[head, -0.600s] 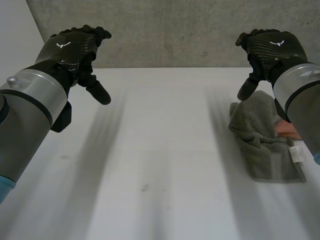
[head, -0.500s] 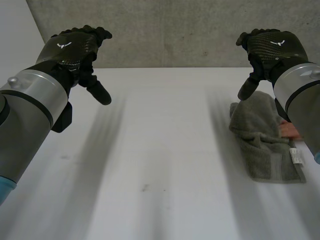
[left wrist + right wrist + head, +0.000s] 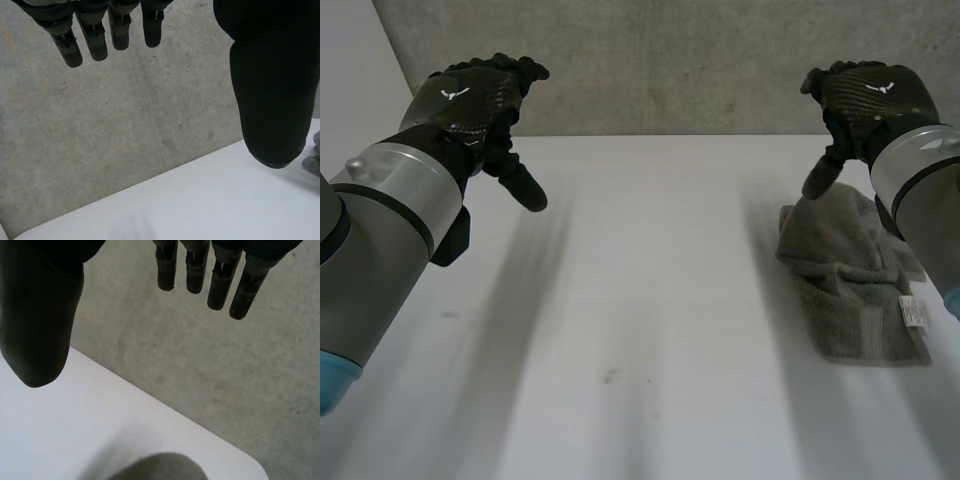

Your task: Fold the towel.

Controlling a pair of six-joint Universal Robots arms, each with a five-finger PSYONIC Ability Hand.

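The left hand [image 3: 468, 102] hangs in the air above the table's [image 3: 640, 300] left side, well apart from the towel [image 3: 850, 275]. Its wrist view has the fingers [image 3: 95, 37] straight and spread away from the thumb [image 3: 270, 85], released, with nothing between them. The right hand [image 3: 868, 95] hovers above the far end of the towel. Its fingers [image 3: 220, 282] are likewise straight and its thumb [image 3: 37, 320] stands apart, grasping nothing and clear of the cloth.

The towel is grey-green and lies on the right side of the table, partly behind the right arm. Its far end is bunched into a soft hump. Its near end lies flatter, with a woven band and a small white label [image 3: 914, 313].

The head view takes in the towel's length and the label. The right wrist view catches the rounded hump under the palm, against the white table and a grey concrete wall [image 3: 240, 370]. In the left wrist view a grey scrap of cloth shows just beside the thumb's tip.
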